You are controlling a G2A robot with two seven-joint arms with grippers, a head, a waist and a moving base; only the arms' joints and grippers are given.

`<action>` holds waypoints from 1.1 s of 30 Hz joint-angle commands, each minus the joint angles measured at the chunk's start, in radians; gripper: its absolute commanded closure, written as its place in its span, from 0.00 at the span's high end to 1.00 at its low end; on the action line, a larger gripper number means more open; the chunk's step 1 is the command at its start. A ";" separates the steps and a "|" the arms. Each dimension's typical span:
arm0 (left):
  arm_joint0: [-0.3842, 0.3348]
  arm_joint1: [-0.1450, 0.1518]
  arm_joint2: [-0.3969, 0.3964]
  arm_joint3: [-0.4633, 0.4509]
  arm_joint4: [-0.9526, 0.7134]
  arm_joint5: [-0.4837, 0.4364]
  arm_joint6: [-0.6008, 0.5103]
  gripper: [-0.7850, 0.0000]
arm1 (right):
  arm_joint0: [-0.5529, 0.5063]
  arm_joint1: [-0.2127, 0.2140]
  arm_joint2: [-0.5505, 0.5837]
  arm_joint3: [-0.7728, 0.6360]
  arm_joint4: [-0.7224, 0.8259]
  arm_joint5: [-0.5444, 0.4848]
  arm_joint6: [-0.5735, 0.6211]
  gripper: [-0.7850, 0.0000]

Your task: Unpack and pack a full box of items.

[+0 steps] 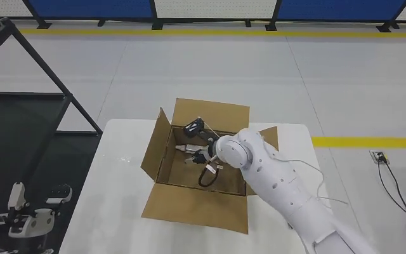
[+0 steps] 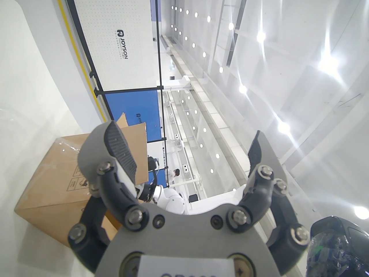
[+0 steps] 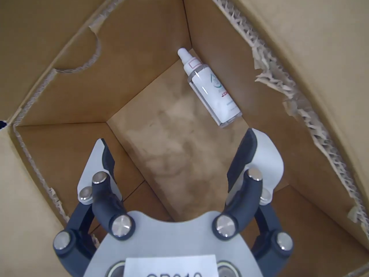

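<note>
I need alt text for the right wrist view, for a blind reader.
The open, empty right pincer hangs inside a cardboard box. A white bottle lies on the box floor against one wall, cap toward a corner.

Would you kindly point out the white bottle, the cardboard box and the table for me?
white bottle [image 3: 212,87], right wrist view, middle of its body.
cardboard box [image 1: 196,208], top view, its near flap.
table [image 1: 120,190], top view, bare top beside the box.

A white table [image 1: 108,190] with rounded corners carries one open cardboard box [image 1: 193,209]. The box stands flat on the tabletop toward the far edge, its flaps folded outward, the near flap sloping down over the tabletop.
</note>
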 commanded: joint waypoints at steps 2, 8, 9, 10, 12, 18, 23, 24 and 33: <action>-0.001 -0.002 -0.003 0.000 0.000 0.000 0.004 1.00 | 0.035 -0.034 -0.032 0.109 0.026 -0.002 -0.023 1.00; -0.004 -0.006 -0.003 0.002 0.006 0.000 0.009 1.00 | 0.059 -0.091 -0.079 0.242 0.047 0.016 -0.081 1.00; -0.006 -0.006 -0.003 0.002 0.008 -0.001 0.010 1.00 | 0.065 -0.099 -0.086 0.256 0.044 0.021 -0.082 1.00; -0.007 -0.007 -0.003 0.003 0.012 -0.003 0.011 1.00 | 0.066 -0.102 -0.090 0.259 0.041 0.020 -0.083 1.00; -0.008 -0.007 -0.002 0.002 0.012 -0.004 0.011 1.00 | 0.066 -0.102 -0.090 0.259 0.041 0.020 -0.083 1.00; -0.008 -0.007 -0.002 0.002 0.012 -0.004 0.011 1.00 | 0.066 -0.102 -0.090 0.259 0.041 0.020 -0.083 1.00; -0.008 -0.007 -0.002 0.002 0.012 -0.004 0.011 1.00 | 0.051 -0.100 -0.087 0.265 0.033 0.010 -0.105 1.00; -0.008 -0.007 -0.002 0.002 0.012 -0.004 0.011 1.00 | 0.050 -0.099 -0.088 0.266 0.024 -0.008 -0.108 1.00; -0.008 -0.007 -0.002 0.002 0.012 -0.004 0.011 1.00 | 0.046 -0.105 -0.089 0.333 -0.007 -0.107 -0.138 1.00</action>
